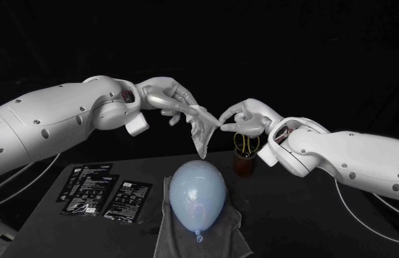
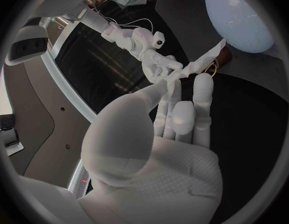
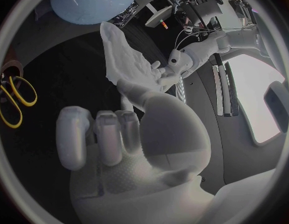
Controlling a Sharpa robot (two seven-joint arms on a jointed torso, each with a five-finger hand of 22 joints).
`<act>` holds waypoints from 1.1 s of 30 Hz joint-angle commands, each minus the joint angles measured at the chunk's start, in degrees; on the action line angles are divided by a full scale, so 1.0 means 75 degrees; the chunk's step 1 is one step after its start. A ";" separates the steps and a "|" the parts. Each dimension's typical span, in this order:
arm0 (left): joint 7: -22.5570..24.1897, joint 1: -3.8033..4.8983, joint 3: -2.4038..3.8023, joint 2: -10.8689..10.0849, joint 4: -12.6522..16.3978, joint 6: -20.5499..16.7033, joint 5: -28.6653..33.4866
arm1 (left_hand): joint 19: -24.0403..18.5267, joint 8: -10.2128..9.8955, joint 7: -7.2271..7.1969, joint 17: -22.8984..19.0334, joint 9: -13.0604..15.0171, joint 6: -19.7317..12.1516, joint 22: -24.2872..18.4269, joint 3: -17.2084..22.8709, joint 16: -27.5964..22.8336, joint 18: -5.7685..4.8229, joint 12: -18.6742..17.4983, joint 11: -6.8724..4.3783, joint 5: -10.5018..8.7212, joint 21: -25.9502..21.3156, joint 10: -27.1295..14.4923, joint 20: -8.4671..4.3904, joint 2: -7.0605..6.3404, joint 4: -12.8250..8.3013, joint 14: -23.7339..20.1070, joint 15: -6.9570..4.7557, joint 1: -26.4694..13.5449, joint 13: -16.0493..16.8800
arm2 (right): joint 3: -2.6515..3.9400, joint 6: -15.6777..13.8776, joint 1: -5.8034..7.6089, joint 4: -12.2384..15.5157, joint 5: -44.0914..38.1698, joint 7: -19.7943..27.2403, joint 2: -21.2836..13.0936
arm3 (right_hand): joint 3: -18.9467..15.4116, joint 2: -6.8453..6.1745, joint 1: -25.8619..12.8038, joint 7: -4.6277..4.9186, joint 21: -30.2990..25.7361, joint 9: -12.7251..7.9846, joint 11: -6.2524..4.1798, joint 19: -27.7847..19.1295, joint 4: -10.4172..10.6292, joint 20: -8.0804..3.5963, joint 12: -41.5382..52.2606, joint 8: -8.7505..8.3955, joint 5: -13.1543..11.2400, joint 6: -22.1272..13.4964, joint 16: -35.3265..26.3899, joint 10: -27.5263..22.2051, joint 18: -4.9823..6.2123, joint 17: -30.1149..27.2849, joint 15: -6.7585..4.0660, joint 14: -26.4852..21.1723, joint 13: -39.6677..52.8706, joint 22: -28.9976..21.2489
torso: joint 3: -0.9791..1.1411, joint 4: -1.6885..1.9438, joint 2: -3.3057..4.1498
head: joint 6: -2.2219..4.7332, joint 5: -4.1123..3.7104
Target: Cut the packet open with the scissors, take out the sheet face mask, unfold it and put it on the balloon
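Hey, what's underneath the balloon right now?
A crumpled grey cloth lies under the balloon, spread on the black table. The cloth's middle is covered by the balloon, so anything there cannot be seen.

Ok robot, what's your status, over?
Left hand and right hand hold the mask up. Balloon below on towel. Nothing between them.

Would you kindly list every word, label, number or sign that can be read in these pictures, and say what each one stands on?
No text can be read here.
On the black packets lying on the table: white print and small symbols, too small to read.
On the sheet mask and the balloon: no writing visible.
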 commanded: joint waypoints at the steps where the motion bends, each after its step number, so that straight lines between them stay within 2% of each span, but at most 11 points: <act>1: -0.0138 0.0101 0.0024 0.0004 -0.0056 0.0255 -0.0228 | 0.0050 0.0128 0.0013 -0.0012 0.0897 -0.0053 0.0029 0.0034 0.0020 0.0040 0.0053 0.0004 0.0026 0.0036 0.0044 -0.0006 -0.0058 0.0011 0.0038 -0.0019 0.0011 0.0005 | -0.0008 -0.0428 0.0017 0.0014 -0.0088 -0.0001 -0.0047 | 0.0042 -0.0024 -0.0080 0.0038 0.0012 -0.0001 -0.0024 0.0425 0.0001 -0.0050 0.0029 0.0022 0.0037 0.0027 0.0041 0.0825 -0.0012 0.2007 -0.0044 0.0798 0.2009 0.1730 | 0.0017 0.0003 -0.0062 | -0.0025 -0.0017; 7: -0.0240 0.0160 0.0018 -0.0031 0.0027 0.0278 -0.0168 | 0.0037 0.0130 0.0012 -0.0015 0.0901 -0.0054 0.0001 0.0038 0.0019 0.0045 0.0056 0.0004 0.0026 0.0020 0.0046 -0.0008 -0.0060 0.0013 0.0038 -0.0020 0.0011 0.0004 | -0.0004 -0.0405 0.0054 0.0219 0.0145 0.0166 -0.0144 | 0.0053 -0.0030 -0.0087 0.0038 0.0019 0.0004 -0.0025 0.0428 -0.0007 -0.0051 0.0029 0.0029 0.0037 0.0027 0.0041 0.0825 -0.0014 0.2007 -0.0045 0.0798 0.2009 0.1732 | 0.0022 0.0010 -0.0093 | -0.0022 -0.0013; 13: -0.0332 0.0172 0.0008 -0.0188 0.0331 0.0289 0.0122 | 0.0040 0.0131 0.0012 -0.0011 0.0904 -0.0055 0.0004 0.0040 0.0020 0.0044 0.0058 0.0004 0.0026 0.0022 0.0046 -0.0008 -0.0062 0.0015 0.0041 -0.0021 0.0011 0.0003 | -0.0003 -0.0311 0.0064 0.0628 0.0472 0.0209 -0.0333 | 0.0053 -0.0030 -0.0087 0.0038 0.0019 0.0004 -0.0025 0.0428 -0.0007 -0.0051 0.0029 0.0029 0.0037 0.0027 0.0041 0.0825 -0.0014 0.2007 -0.0045 0.0798 0.2009 0.1732 | 0.0014 0.0020 -0.0091 | -0.0020 -0.0025; 17: -0.0396 0.0172 -0.0009 -0.0391 0.0641 0.0371 0.0493 | 0.0045 0.0132 0.0012 -0.0013 0.0906 -0.0056 0.0012 0.0042 0.0019 0.0043 0.0059 0.0003 0.0027 0.0027 0.0045 -0.0009 -0.0063 0.0016 0.0041 -0.0021 0.0012 0.0002 | -0.0007 -0.0030 0.0066 0.0967 0.0877 0.0253 -0.0543 | 0.0062 -0.0029 -0.0092 0.0038 0.0012 0.0007 -0.0026 0.0425 -0.0010 -0.0051 0.0029 0.0034 0.0037 0.0027 0.0041 0.0825 -0.0012 0.2007 -0.0046 0.0798 0.2009 0.1730 | 0.0004 0.0023 -0.0066 | 0.0044 -0.0036; 20: -0.0451 0.0164 -0.0067 -0.0556 0.0860 0.0409 0.0765 | 0.0045 0.0132 0.0012 -0.0013 0.0906 -0.0056 0.0012 0.0042 0.0019 0.0043 0.0059 0.0003 0.0027 0.0027 0.0045 -0.0009 -0.0063 0.0016 0.0041 -0.0021 0.0012 0.0002 | -0.0022 0.0232 0.0065 0.1217 0.1126 0.0293 -0.0720 | 0.0067 -0.0027 -0.0095 0.0038 -0.0006 0.0008 -0.0026 0.0417 -0.0009 -0.0051 0.0029 0.0036 0.0036 0.0026 0.0041 0.0825 -0.0008 0.2007 -0.0046 0.0798 0.2009 0.1724 | 0.0004 0.0026 -0.0057 | 0.0097 -0.0054; 22: -0.0498 0.0122 -0.0141 -0.0703 0.1061 0.0424 0.0974 | 0.0047 0.0133 0.0012 -0.0026 0.0908 -0.0057 0.0015 0.0045 0.0017 0.0042 0.0060 0.0003 0.0027 0.0029 0.0045 -0.0010 -0.0064 0.0017 0.0038 -0.0022 0.0012 0.0001 | -0.0049 0.0432 0.0052 0.1427 0.1278 0.0316 -0.0865 | 0.0067 -0.0027 -0.0095 0.0038 -0.0006 0.0008 -0.0026 0.0417 -0.0009 -0.0051 0.0029 0.0036 0.0036 0.0026 0.0041 0.0825 -0.0008 0.2007 -0.0046 0.0798 0.2009 0.1724 | 0.0007 0.0024 -0.0054 | 0.0131 -0.0067; 25: -0.0541 0.0025 -0.0224 -0.0852 0.1296 0.0428 0.1155 | 0.0047 0.0133 0.0012 -0.0026 0.0908 -0.0057 0.0015 0.0045 0.0017 0.0042 0.0060 0.0003 0.0027 0.0029 0.0045 -0.0010 -0.0064 0.0017 0.0038 -0.0022 0.0012 0.0001 | -0.0085 0.0597 0.0012 0.1646 0.1376 0.0312 -0.1012 | 0.0075 -0.0023 -0.0104 0.0039 -0.0022 0.0011 -0.0026 0.0411 -0.0007 -0.0051 0.0029 0.0040 0.0036 0.0024 0.0041 0.0825 -0.0004 0.2007 -0.0046 0.0798 0.2009 0.1719 | 0.0004 0.0018 -0.0047 | 0.0133 -0.0072; 29: -0.0556 -0.0238 -0.0311 -0.1098 0.1745 0.0427 0.1415 | 0.0045 0.0134 0.0011 -0.0066 0.0911 -0.0058 0.0009 0.0048 0.0009 0.0043 0.0062 0.0003 0.0027 0.0025 0.0045 -0.0011 -0.0066 0.0019 0.0026 -0.0023 0.0012 -0.0001 | -0.0141 0.0807 -0.0087 0.2040 0.1447 0.0275 -0.1258 | 0.0075 -0.0023 -0.0104 0.0039 -0.0022 0.0011 -0.0026 0.0411 -0.0007 -0.0051 0.0029 0.0040 0.0036 0.0024 0.0041 0.0825 -0.0004 0.2007 -0.0046 0.0798 0.2009 0.1719 | -0.0003 0.0016 -0.0037 | 0.0115 -0.0106; 33: -0.0532 -0.0455 -0.0350 -0.1317 0.2130 0.0469 0.1800 | 0.0045 0.0135 0.0011 -0.0068 0.0912 -0.0059 0.0008 0.0050 0.0009 0.0043 0.0062 0.0003 0.0027 0.0024 0.0045 -0.0011 -0.0066 0.0020 0.0026 -0.0023 0.0013 -0.0001 | -0.0199 0.0987 -0.0150 0.2365 0.1506 0.0215 -0.1460 | 0.0081 -0.0023 -0.0111 0.0039 -0.0022 0.0013 -0.0025 0.0410 -0.0007 -0.0052 0.0029 0.0043 0.0036 0.0022 0.0041 0.0825 -0.0004 0.2007 -0.0046 0.0798 0.2009 0.1719 | -0.0004 0.0010 -0.0014 | 0.0106 -0.0125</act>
